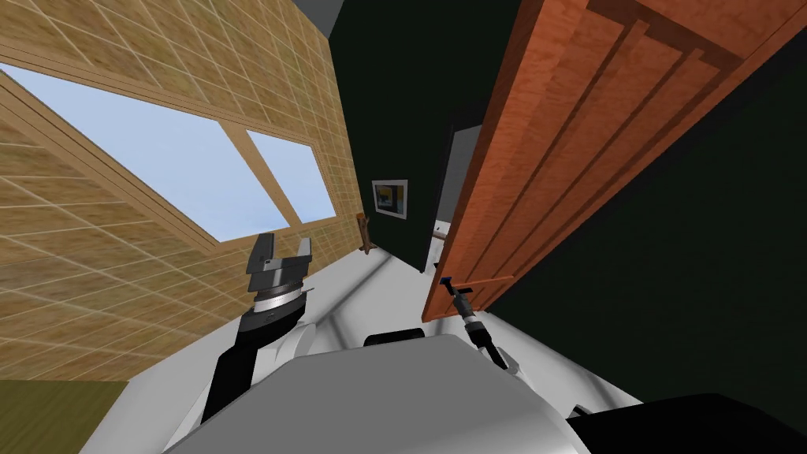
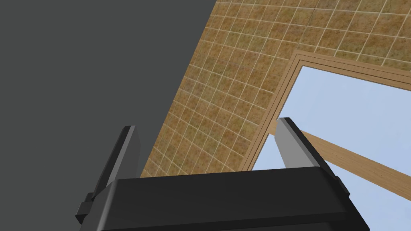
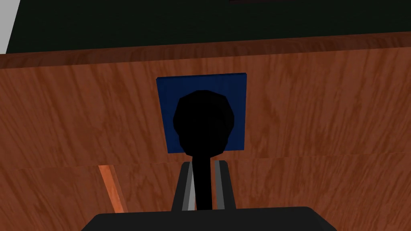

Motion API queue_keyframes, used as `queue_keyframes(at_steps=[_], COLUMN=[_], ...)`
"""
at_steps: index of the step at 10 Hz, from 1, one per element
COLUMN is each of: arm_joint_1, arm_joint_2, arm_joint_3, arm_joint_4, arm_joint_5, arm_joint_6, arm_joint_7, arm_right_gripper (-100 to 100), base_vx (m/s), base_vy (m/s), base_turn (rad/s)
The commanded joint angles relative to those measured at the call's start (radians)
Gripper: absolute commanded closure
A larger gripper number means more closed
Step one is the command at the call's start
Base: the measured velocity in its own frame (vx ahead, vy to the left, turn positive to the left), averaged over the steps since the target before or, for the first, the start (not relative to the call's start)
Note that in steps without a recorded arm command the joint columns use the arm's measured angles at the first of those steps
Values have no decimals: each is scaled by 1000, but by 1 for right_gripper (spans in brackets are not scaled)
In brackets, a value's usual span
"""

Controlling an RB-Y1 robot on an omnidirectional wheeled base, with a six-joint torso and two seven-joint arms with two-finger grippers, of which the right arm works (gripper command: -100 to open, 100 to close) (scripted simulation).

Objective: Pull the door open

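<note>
Right wrist view: gripper (image 3: 203,165) on handle (image 3: 203,120)

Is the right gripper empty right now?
No: the right gripper is shut, its fingers pressing both sides of the black handle that stands out from the blue plate on the reddish-brown door.
</note>
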Motion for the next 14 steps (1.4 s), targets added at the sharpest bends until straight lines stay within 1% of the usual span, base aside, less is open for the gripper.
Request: queue_keyframes(at_steps=[1,2,3,4,5,6,7,8,9,11,13,14], arm_joint_1=[-11,-11,-24,-33,-38,-38,-50,-59,-63,-81,-93,-104], arm_joint_2=[32,32,48,59,64,64,80,91,96,119,134,147], arm_joint_3=[7,7,4,1,0,0,-4,-6,-7,-13,-16,-19], arm_joint_4=[-17,-17,-26,-33,-36,-36,-46,-52,-55,-69,-77,-85], arm_joint_5=[29,29,46,58,64,64,82,93,98,123,139,153], arm_joint_6=[27,27,47,60,67,67,87,100,107,136,156,173], arm_joint_7=[12,12,19,24,27,27,34,38,41,51,57,63], arm_right_gripper=[100,100,100,100,100,100,100,100,100,100,100,100], base_vx=[-181,-157,-153,-178,-163,-112,-140,-174,-155,-141,-95,-40], base_vy=[-25,-25,-64,-80,-62,-35,-77,-95,-94,-124,-170,-211], base_turn=[38,23,21,47,43,17,7,58,45,35,55,65])
